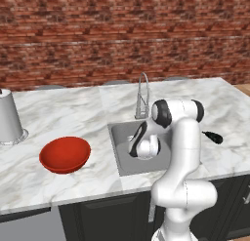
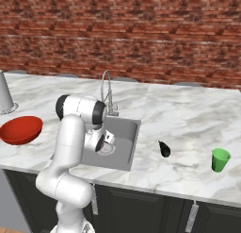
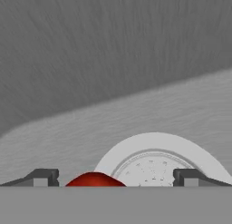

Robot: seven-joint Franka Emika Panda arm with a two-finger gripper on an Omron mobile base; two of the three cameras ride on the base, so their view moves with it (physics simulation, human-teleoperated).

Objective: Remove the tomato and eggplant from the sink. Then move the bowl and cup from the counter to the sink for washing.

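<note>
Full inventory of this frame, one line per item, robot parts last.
tomato: 1, red, on sink floor beside the drain, between the fingers
eggplant: 1, black-purple, on counter right of sink
bowl: 1, red, on counter left of sink
cup: 1, green, on counter far right
sink: 1, grey, recessed in counter
drain: 1, pale grey, sink floor
faucet: 1, metal, behind sink
grey canister: 1, counter far left
counter: 1, white marble
brick wall: red-brown, behind
gripper: 1, dark fingers open, low in sink

In the hand view the tomato (image 3: 94, 179) shows just its top, cut off at the bottom, as is the round drain (image 3: 154, 166). In both base views the arm hides the claw and much of the sink (image 1: 119, 137).
</note>
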